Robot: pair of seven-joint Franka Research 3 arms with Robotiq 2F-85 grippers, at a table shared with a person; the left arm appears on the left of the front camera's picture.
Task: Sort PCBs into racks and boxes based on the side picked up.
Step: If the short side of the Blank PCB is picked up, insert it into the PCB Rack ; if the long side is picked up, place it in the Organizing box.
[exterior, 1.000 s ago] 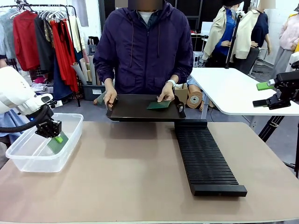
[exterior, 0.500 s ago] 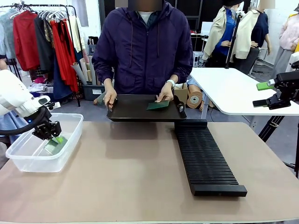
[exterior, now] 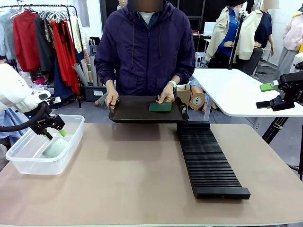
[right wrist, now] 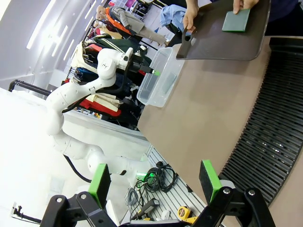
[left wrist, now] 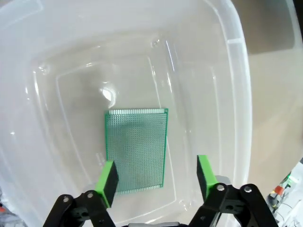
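Right hand point(right wrist: 155, 185) at bottom edge, green pads spread wide, nothing between them. Beyond: brown table point(right wrist: 203, 109), black ribbed rack point(right wrist: 270, 137) on it at picture right. Person holds black tray point(right wrist: 213, 45) at table's far edge. Green PCB point(right wrist: 236, 20) lies on tray under person's hand point(right wrist: 246, 4). Clear tub point(right wrist: 158, 85) near table corner, white left arm point(right wrist: 90, 87) reaching over it.

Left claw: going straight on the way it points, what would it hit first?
Probably the green PCB lying on the floor of the clear tub, ahead of the open left claw; depth unclear.
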